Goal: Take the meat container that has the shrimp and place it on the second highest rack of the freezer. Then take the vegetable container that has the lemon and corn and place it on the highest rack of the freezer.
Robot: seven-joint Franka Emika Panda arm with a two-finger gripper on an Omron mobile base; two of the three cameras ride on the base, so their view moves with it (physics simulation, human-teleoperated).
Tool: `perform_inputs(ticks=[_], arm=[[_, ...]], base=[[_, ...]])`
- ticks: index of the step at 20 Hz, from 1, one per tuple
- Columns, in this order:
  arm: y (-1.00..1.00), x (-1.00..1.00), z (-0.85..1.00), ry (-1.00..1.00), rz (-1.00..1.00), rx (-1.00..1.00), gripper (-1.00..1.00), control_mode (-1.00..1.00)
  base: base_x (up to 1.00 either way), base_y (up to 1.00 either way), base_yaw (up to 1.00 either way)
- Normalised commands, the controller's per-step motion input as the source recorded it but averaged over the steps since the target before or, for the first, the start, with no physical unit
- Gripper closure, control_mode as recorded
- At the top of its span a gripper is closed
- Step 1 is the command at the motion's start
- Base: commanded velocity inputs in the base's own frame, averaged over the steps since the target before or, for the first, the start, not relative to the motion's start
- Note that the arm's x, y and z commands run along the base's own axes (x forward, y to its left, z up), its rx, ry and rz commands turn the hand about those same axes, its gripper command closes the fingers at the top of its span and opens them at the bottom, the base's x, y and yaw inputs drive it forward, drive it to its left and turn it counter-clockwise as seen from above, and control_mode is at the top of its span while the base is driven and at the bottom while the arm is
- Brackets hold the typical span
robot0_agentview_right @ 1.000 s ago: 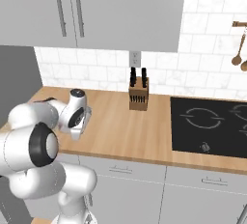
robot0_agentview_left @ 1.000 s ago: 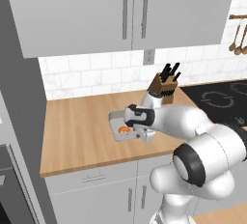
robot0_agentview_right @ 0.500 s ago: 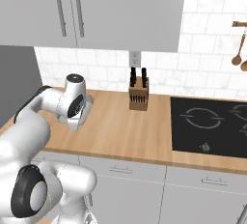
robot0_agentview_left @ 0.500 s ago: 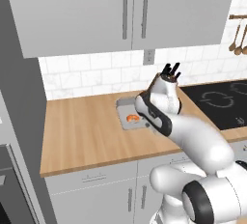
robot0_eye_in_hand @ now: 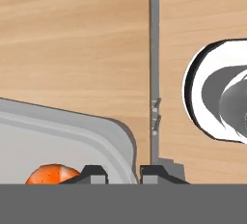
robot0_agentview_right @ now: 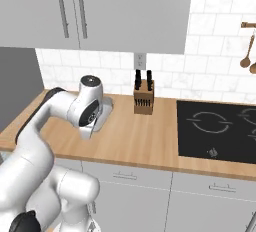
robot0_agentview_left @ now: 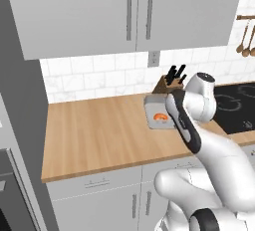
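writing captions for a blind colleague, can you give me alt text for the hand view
High over a wooden counter, the gripper has its two dark fingers astride the rounded corner rim of a grey container, with an orange shrimp lying inside at the lower left. A thin grey strip of cabinet front runs down the counter's edge, and part of the robot's white body shows at right.

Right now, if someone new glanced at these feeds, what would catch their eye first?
The big white arm bent over the wooden counter, its hand raised with a grey container holding something orange, likely the shrimp. In the hand view the jaws straddle the container's rim near a corner, one tip inside, one outside. Behind it stands a knife block against the tiled wall, with a black cooktop to its right.
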Motion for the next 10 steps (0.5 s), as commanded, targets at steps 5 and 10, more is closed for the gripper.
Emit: perform_inputs(ticks=[5,10], arm=[[-0.13,-0.79,0.45,0.00,-0.01,0.00,1.00,-1.00],[0.00,-0.81,0.41,-0.11,0.01,-0.03,1.00,-1.00]], base=[[0.00,0.00,0.00],[0.00,0.00,0.00]])
